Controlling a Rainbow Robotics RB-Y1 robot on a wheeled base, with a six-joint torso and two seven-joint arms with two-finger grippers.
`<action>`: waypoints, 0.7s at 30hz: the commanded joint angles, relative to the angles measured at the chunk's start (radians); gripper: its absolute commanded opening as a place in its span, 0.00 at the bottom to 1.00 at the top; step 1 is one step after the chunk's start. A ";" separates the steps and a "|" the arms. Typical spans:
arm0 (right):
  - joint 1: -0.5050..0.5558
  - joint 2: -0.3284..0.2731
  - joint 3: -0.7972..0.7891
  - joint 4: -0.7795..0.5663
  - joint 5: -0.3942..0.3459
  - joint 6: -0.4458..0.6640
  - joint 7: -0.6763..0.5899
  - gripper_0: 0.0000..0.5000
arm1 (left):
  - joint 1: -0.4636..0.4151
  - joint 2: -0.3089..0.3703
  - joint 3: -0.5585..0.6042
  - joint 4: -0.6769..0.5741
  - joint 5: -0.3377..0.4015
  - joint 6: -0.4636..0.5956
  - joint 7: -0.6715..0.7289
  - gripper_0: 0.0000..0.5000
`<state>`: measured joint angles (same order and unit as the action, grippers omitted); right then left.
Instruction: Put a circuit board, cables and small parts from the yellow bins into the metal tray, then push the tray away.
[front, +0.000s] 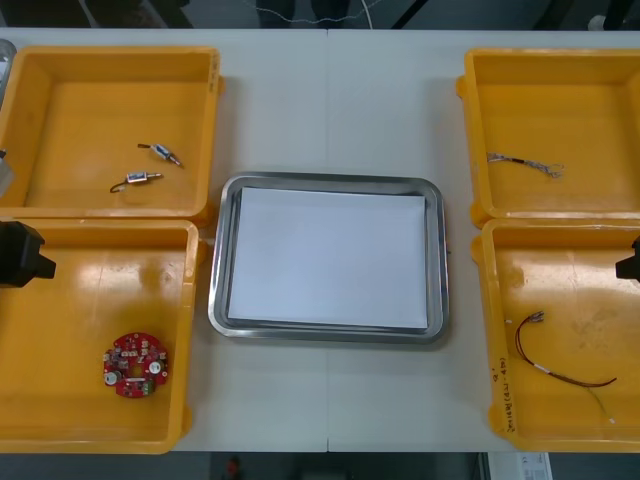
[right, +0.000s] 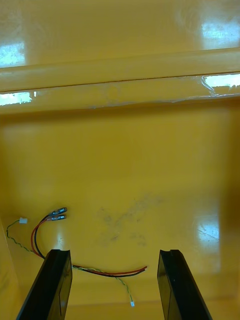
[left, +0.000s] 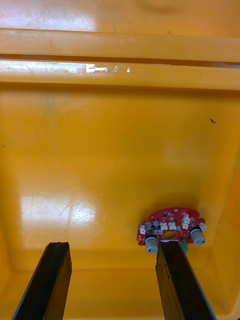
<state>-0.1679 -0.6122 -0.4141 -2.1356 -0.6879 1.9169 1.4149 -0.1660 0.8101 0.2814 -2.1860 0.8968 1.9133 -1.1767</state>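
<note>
Nothing here can be read with any certainty. A short row of dark handwritten marks (front: 503, 393) runs along the rim of the yellow plastic bin (front: 489, 300) at the near right corner of the counter (front: 330, 100), on the side that faces the counter's middle. The characters are too small to make out, whether letters or digits. The round red circuit board (front: 135, 364) lies in the yellow bin at the near left corner. In the left wrist view the same circuit board (left: 171, 227) shows closer, and any print on its red face is too fine to read.
</note>
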 joint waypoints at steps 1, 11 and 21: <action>0.014 -0.034 0.003 -0.009 -0.007 0.003 -0.050 1.00 | 0.019 0.041 0.030 -0.026 -0.003 0.007 -0.040 1.00; 0.014 -0.034 0.003 -0.009 -0.007 0.003 -0.050 1.00 | 0.019 0.041 0.030 -0.026 -0.003 0.007 -0.040 1.00; 0.014 -0.034 0.003 -0.009 -0.007 0.003 -0.050 1.00 | 0.019 0.041 0.030 -0.026 -0.003 0.007 -0.040 1.00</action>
<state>-0.1678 -0.6122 -0.4141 -2.1356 -0.6879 1.9169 1.4149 -0.1660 0.8101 0.2814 -2.1860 0.8968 1.9133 -1.1767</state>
